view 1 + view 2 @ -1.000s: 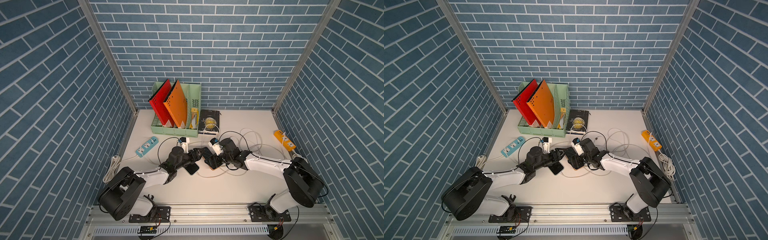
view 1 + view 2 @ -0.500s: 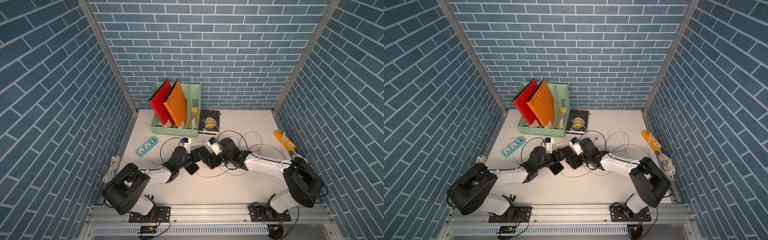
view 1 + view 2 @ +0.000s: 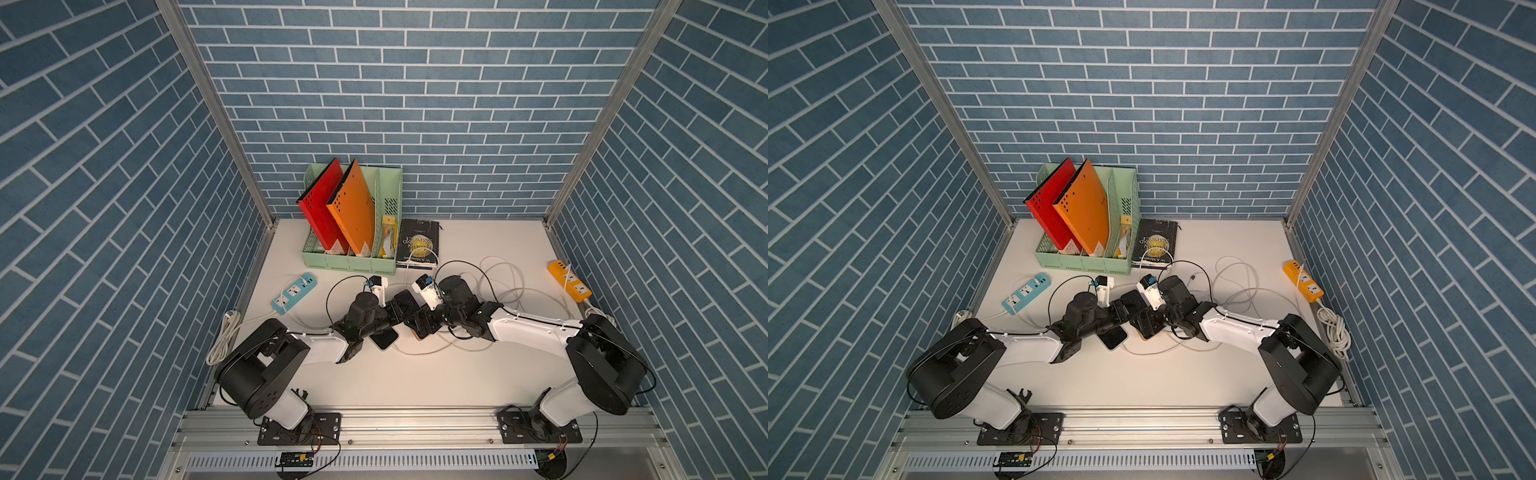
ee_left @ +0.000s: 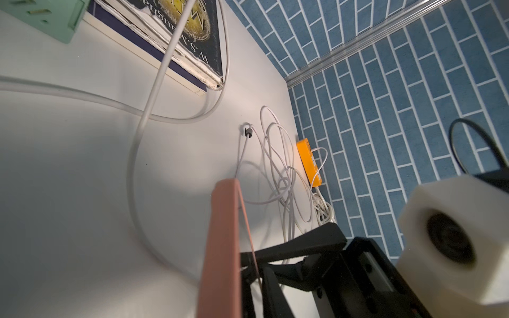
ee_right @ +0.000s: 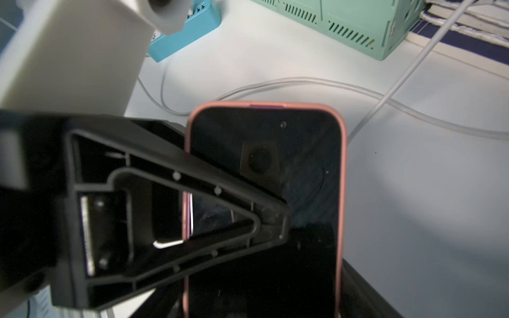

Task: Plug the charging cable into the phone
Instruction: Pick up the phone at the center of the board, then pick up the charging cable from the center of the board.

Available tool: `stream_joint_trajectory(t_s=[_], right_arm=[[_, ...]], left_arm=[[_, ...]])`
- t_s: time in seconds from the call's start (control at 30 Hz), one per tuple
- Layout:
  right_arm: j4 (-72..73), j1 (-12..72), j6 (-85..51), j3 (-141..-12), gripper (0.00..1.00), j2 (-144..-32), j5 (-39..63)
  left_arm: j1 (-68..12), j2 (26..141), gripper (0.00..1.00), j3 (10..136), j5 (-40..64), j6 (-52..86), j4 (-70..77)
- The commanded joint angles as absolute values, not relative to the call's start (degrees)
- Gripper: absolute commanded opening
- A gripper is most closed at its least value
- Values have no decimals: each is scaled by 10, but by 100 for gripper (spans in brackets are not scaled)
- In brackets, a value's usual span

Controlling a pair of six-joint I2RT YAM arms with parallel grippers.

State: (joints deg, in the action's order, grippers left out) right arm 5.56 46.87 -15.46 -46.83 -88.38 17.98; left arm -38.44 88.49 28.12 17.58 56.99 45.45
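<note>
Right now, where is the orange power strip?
In a top view the orange power strip lies at the right edge of the table, with its bundled white cord just nearer the robot.

Blue walls in a white-lined brick pattern; white surface.
Mint rack, red folder, orange folder; blue power strip, orange power strip; pink-cased black phone; white cables.

Both top views were sharp and evenly lit, with a warmer pool of light mid-way on the white bench — the blue brick-patterned walls bowed at the edges. Wrist views blurred close up: the pink-cased black phone, the white blocky camera housing — soft shadows behind.
</note>
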Motion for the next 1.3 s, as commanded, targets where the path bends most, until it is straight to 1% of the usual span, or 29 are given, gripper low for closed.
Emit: stream_joint_trajectory(t_s=[0.0,0.03,0.07,0.2,0.23,0.27,0.33,0.5,0.7,0.8,0.87,0.97,1.03,1.27], right_arm=[[84,473,-136,-470,63,-866,194],[82,473,-134,-471,65,-865,190],[80,472,-132,-471,70,-863,186],[63,469,-120,-474,95,-846,135],[61,464,-122,-474,99,-840,119],[60,456,-127,-473,100,-831,104],[65,429,-148,-467,100,-815,97],[96,332,-213,-446,100,-781,151],[91,272,-219,-422,100,-742,92],[89,236,-245,-398,100,-721,53],[89,203,-269,-380,99,-708,47],[92,161,-287,-356,92,-692,47],[92,143,-286,-343,86,-680,29],[85,134,-255,-310,83,-624,26]], left_arm=[[-387,891,3,286,181,554,464],[-387,889,0,286,180,552,464],[-387,887,0,285,179,551,464],[-387,871,0,275,172,540,469],[-387,865,0,275,167,534,461],[-387,858,0,277,162,529,450],[-387,842,0,275,148,518,429],[-387,799,0,269,122,502,393],[-386,740,0,260,88,478,343],[-380,704,0,264,61,465,305],[-371,687,0,270,59,460,287],[-350,674,0,290,70,450,260],[-338,671,0,328,71,441,229],[-297,688,0,449,68,401,162]])
